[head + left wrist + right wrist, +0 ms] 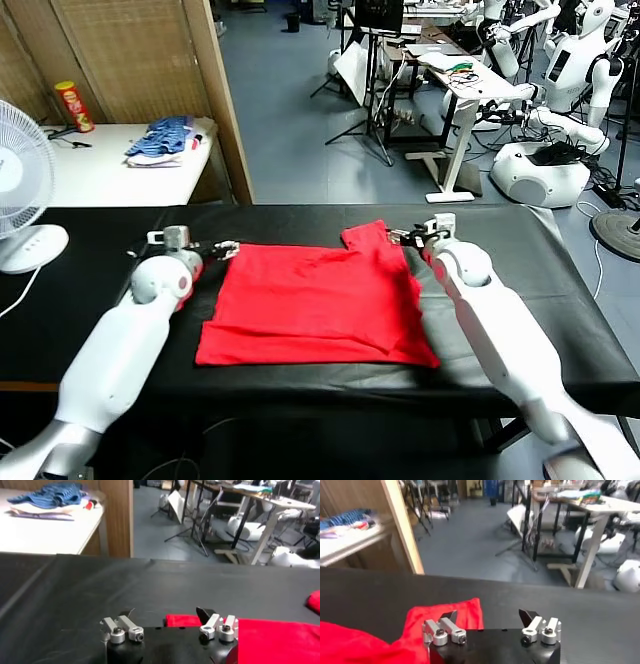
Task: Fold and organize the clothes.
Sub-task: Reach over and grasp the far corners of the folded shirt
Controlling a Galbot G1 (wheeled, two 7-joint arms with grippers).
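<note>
The red T-shirt (pixel 315 300) lies spread, plain side up, on the black table (pixel 90 250), with one sleeve (pixel 370 238) sticking out at its far right. My left gripper (pixel 225 249) is open and empty, low over the table at the shirt's far left corner. In the left wrist view that gripper (pixel 165 617) has its jaws wide apart, and the shirt's corner (pixel 182 621) lies between them. My right gripper (pixel 405 237) is open and empty at the sleeve. In the right wrist view that gripper (pixel 488 617) is clear of the sleeve, which lies on the table beyond its left finger.
A white fan (pixel 20 190) stands at the table's left end. A white side table (pixel 100 170) behind holds a blue striped clothes pile (pixel 165 140) and a red can (pixel 73 106). Other robots (pixel 560 120) and desks stand at the back right.
</note>
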